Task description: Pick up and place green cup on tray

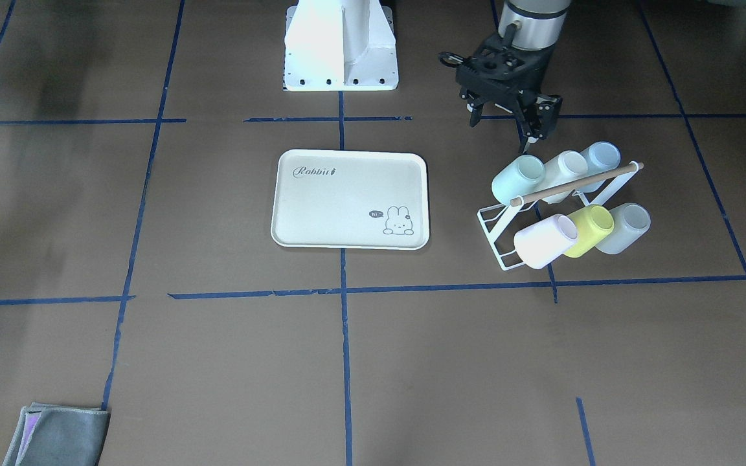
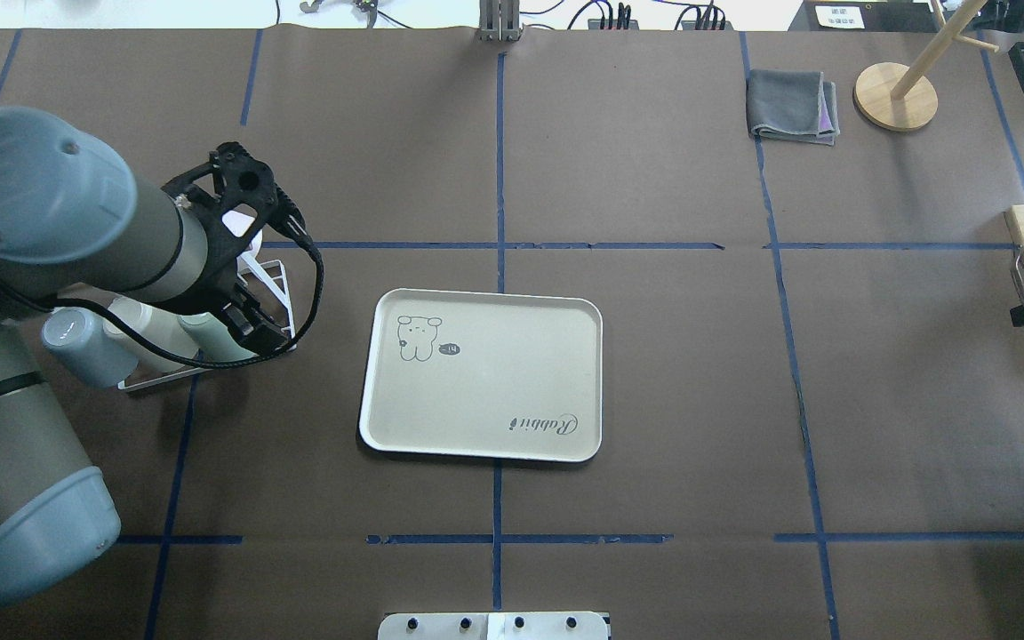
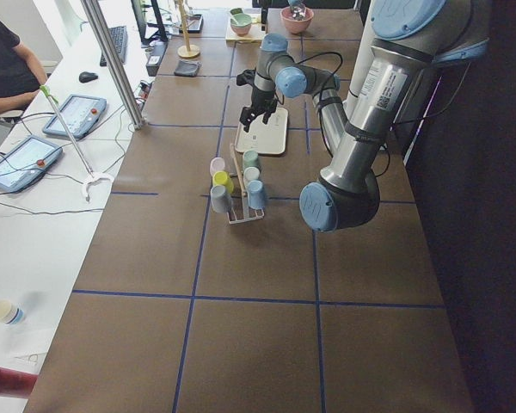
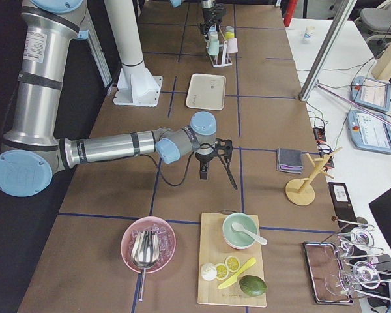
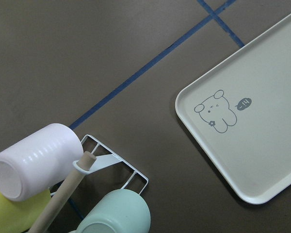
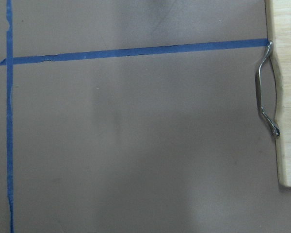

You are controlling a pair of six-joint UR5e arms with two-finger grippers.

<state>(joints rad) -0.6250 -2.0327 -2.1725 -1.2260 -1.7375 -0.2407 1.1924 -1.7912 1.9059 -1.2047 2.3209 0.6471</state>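
Left wrist view, for your log: green cup (image 5: 119,214) at the bottom edge, on the white wire rack (image 5: 120,168), just beside a wooden rod (image 5: 62,198). Pale pink cup (image 5: 33,160) sits left of the rod, with a yellow cup (image 5: 8,216) under it. Tray (image 5: 266,131) lies apart on the brown desk (image 5: 68,53), its bunny drawing (image 5: 214,111) near the corner.

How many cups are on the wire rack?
6. Robot-side row: green cup, white cup, pale blue cup. Other row: pinkish cup, yellow-green cup, grey cup. None seems hidden.

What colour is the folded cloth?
The cloth is grey with a purple edge; clearest in the overhead view.
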